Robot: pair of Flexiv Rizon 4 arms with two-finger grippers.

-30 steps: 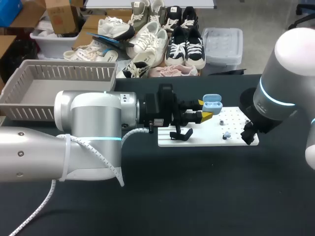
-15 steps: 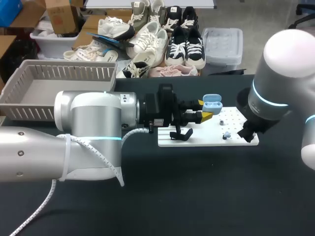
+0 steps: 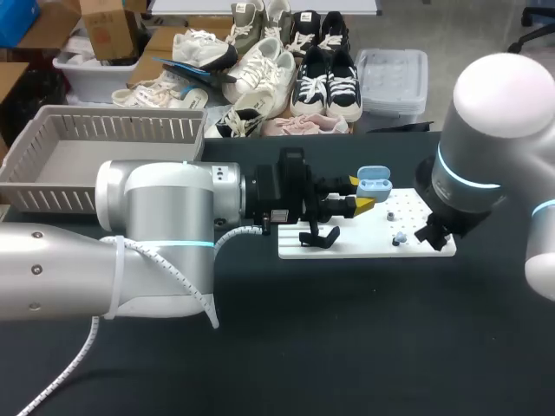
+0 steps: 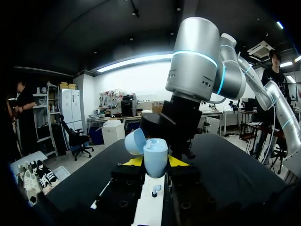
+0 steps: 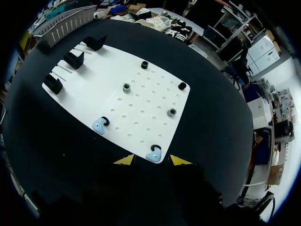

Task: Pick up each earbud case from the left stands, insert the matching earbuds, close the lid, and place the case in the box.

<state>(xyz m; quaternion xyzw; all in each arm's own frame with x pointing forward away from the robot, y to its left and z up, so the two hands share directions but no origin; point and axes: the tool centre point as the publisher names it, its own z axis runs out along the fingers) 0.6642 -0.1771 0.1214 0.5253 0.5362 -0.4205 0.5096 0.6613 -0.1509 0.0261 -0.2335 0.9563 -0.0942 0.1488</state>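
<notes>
A light blue earbud case (image 4: 155,155) with its lid (image 4: 135,141) swung open sits between the yellow tips of my left gripper (image 4: 155,163), which is shut on it. In the head view the case (image 3: 374,184) hangs over the white board (image 3: 347,245). My right arm (image 3: 468,182) stands over the board's right end. In the right wrist view one blue earbud (image 5: 153,155) lies at the board's near edge between the tips of my right gripper (image 5: 152,160), with gaps on both sides. A second earbud (image 5: 99,125) lies further along the board (image 5: 141,89).
Three black stands (image 5: 74,59) line the far end of the board, all bare. Small dark pegs (image 5: 126,87) dot its perforated half. A grey slatted basket (image 3: 87,147) sits at the table's back left. Black tabletop (image 3: 364,338) lies in front of the board.
My right arm has shifted slightly left over the board's right end. The left arm and the case have stayed still.
</notes>
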